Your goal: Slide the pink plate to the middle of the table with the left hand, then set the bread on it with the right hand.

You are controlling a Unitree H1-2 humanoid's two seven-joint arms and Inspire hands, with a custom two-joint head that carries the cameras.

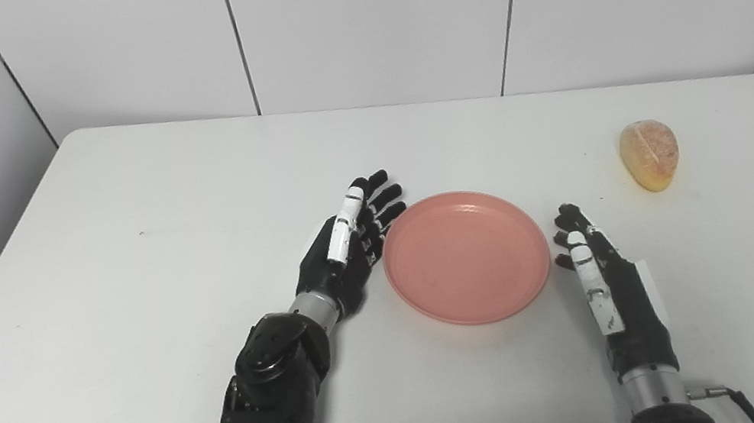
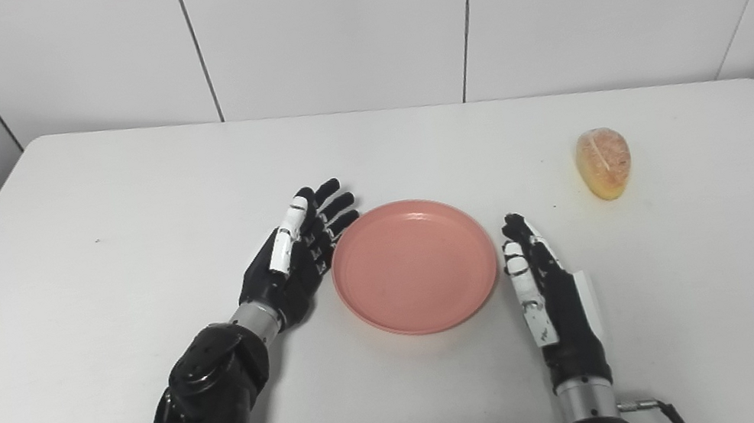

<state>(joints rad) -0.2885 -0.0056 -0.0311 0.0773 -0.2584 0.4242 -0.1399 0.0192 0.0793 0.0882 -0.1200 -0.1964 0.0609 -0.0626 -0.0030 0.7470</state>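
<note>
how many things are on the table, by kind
plate: 1
bread: 1
hand: 2, left and right, both open
total: 4

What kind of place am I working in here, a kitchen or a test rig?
Likely a test rig, not a kitchen: a bare white table boxed in by plain white panel walls, holding only a pink plate and bread.
</note>
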